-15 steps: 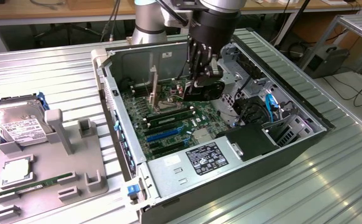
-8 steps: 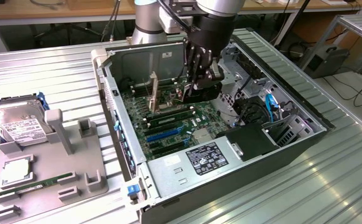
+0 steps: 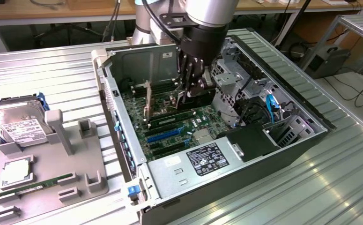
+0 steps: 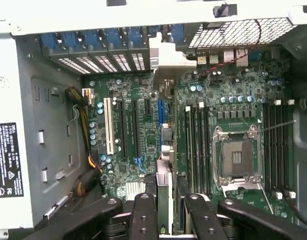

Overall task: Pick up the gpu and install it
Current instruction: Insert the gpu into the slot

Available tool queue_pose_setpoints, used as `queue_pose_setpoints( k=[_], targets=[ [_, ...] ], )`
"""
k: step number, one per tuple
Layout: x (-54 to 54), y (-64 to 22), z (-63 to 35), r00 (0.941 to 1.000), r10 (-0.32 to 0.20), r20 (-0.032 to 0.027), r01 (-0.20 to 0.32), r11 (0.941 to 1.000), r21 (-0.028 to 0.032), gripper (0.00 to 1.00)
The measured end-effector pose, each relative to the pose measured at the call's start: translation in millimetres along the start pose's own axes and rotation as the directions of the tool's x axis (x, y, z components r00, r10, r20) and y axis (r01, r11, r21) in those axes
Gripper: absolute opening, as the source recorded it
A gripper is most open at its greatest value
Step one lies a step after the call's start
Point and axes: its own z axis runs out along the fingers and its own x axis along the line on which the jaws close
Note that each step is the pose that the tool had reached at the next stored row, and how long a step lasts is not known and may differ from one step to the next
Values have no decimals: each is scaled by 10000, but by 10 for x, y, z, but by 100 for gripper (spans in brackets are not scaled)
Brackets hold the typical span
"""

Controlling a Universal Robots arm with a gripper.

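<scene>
Wrist view: gpu point(image 4: 164, 175) edge-on, apparently tight in grip of the claw point(image 4: 168, 202), above the motherboard point(image 4: 128, 165)

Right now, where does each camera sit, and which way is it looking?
Exterior view: off the arm, above and beside the open computer case, looking down into it; shows the arm and its gripper inside the case.
Wrist view: on the wrist, looking along the gripper at the motherboard; its fingers show, clamping the gpu edge-on.
Shared: both see the case's interior, the motherboard and the gripper.
</scene>
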Motion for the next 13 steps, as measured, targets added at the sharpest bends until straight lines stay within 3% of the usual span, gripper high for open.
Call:
queue_pose_setpoints(
  k=[2,3,4,5,7,13],
  targets=[
    [6,55,124,9992,-394,-11,394,9992,11,26],
    [18,166,211,9988,-499,-15,499,9988,18,26],
    [24,208,247,9987,-511,-13,511,9987,27,26],
    [29,284,423,9987,-516,-14,516,9987,26,26],
    [31,352,743,9987,-517,-17,517,9987,31,26],
    [31,352,746,9987,-516,-15,516,9987,32,26]
  ],
)
